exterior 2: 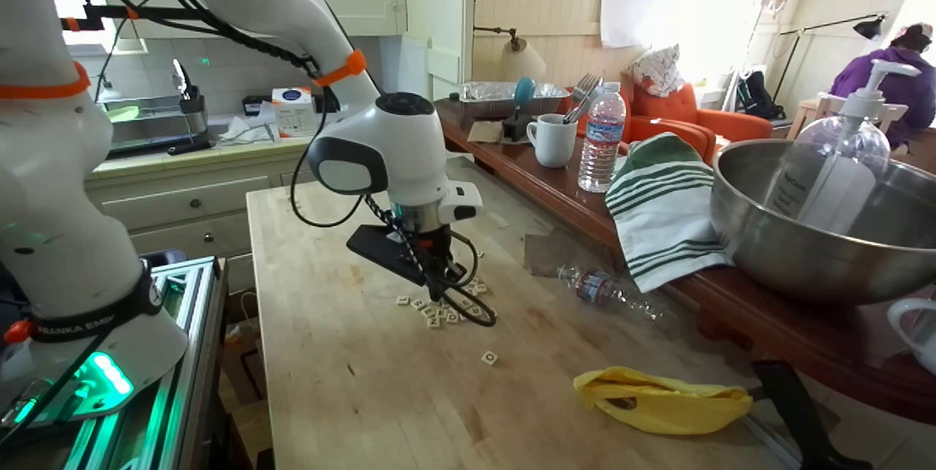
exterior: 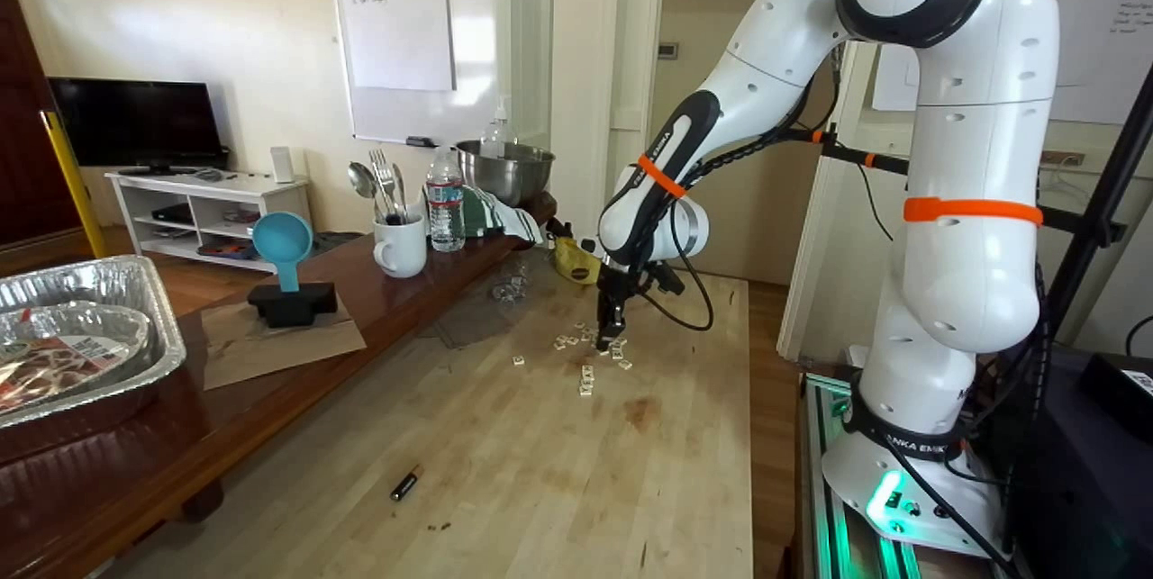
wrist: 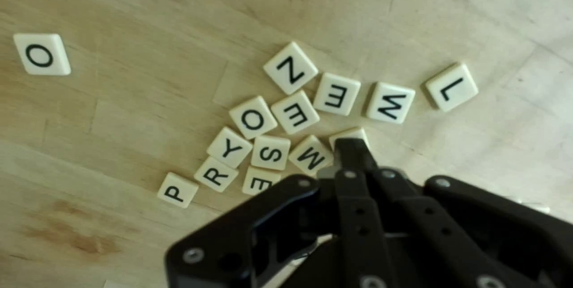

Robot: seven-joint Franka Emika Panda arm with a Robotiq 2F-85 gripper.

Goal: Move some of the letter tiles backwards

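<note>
Pale walls point(exterior: 252, 3) and a whiteboard point(exterior: 405, 115) are seen beyond the tabletop point(exterior: 504, 471), whose wood is marked by brown stains point(exterior: 641, 412); by the arm point(exterior: 766, 57) the pincer point(wrist: 369, 160) is held pointing down, low among the tiles point(wrist: 271, 152); it is clenched, its fingers point(wrist: 352, 156) set together; on the tabletop, in the wrist view, most tiles are crowded above and to the left of the pincer, several laid edge to edge, their letters shown; one is partly covered by a finger, and whether it is touched cannot be told; an L tile point(wrist: 451, 87) is placed above and to the right of the pincer, a P tile point(wrist: 177, 189) to its left, and an O tile point(wrist: 43, 55) well apart on the same side. In an exterior view a battery point(exterior: 405, 483) and dark specks point(exterior: 440, 526) are seen in front of the pincer, well apart from it; to its left a ledge point(exterior: 378, 298) is occupied by a foil tray point(exterior: 167, 336), a mug point(exterior: 402, 248) filled with cutlery point(exterior: 382, 169) and an upright bottle point(exterior: 445, 205); in an exterior view a lying bottle point(exterior 2: 610, 294) and a yellow pouch point(exterior 2: 662, 400) are found to the right of the pincer; on the same side, a striped towel point(exterior 2: 662, 207) is draped over the ledge beside a bowl point(exterior 2: 812, 265) holding a pump bottle point(exterior 2: 826, 177).
</note>
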